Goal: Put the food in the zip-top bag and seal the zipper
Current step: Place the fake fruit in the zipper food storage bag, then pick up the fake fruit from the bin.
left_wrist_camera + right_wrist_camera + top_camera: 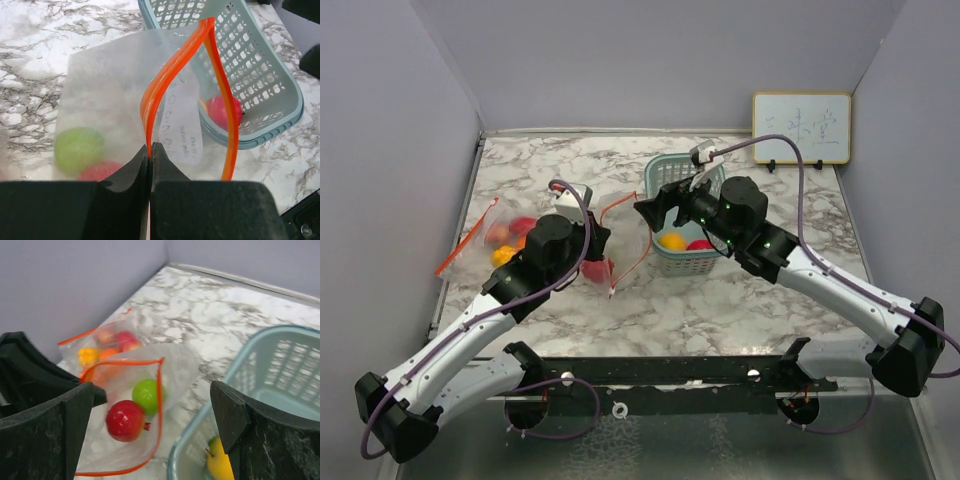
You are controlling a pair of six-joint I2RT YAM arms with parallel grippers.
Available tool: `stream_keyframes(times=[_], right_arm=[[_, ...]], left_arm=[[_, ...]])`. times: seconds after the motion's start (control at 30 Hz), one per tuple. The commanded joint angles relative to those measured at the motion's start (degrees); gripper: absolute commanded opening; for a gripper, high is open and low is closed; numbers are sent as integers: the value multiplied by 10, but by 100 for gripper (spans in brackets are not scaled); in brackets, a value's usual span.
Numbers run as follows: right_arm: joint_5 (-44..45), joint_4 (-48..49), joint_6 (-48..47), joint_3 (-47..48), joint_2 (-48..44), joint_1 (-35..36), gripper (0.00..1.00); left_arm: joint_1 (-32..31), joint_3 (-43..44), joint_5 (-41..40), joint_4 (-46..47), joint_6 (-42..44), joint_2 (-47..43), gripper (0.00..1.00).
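Note:
A clear zip-top bag (105, 95) with an orange zipper rim (165, 75) lies open beside the teal basket (280, 85). My left gripper (149, 150) is shut on the rim's left edge and holds the mouth open. Inside the bag are a green fruit (148, 395) and a red fruit (125, 420). My right gripper (152, 410) is open and empty, hovering above the bag mouth and the basket's left edge; in the top view it (660, 208) is over the basket's left part. The basket holds a yellow fruit (220, 465) and a red fruit (223, 112).
A second zip-top bag (490, 235) with several fruits lies at the far left near the wall. A small whiteboard (801, 128) stands at the back right. Grey walls enclose the marble table (720, 300) on three sides.

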Motion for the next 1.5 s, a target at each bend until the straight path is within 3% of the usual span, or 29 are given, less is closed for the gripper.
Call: stream_keyframes(times=[0.0, 0.23, 0.37, 0.63, 0.93, 1.03, 1.13, 1.3, 1.47], right_arm=[[204, -164, -15, 29, -10, -1, 100], [228, -292, 21, 61, 55, -45, 100], [196, -293, 26, 67, 97, -66, 91], [66, -274, -10, 72, 209, -77, 88], [47, -248, -25, 72, 291, -92, 87], [21, -247, -23, 72, 315, -99, 71], [17, -250, -21, 73, 313, -99, 62], [63, -259, -21, 80, 260, -100, 37], [40, -218, -42, 60, 136, -100, 33]], left_arm=[[1, 28, -4, -3, 10, -19, 0], [1, 19, -1, 2, 13, -22, 0], [2, 17, 7, 2, 15, -21, 0], [1, 10, -9, -8, 21, -35, 0], [1, 8, -15, -12, 21, -35, 0], [1, 7, -20, -16, 20, -37, 0], [1, 7, -26, -19, 22, -37, 0], [1, 10, -25, -16, 23, -33, 0], [1, 9, -21, -15, 21, -29, 0]])
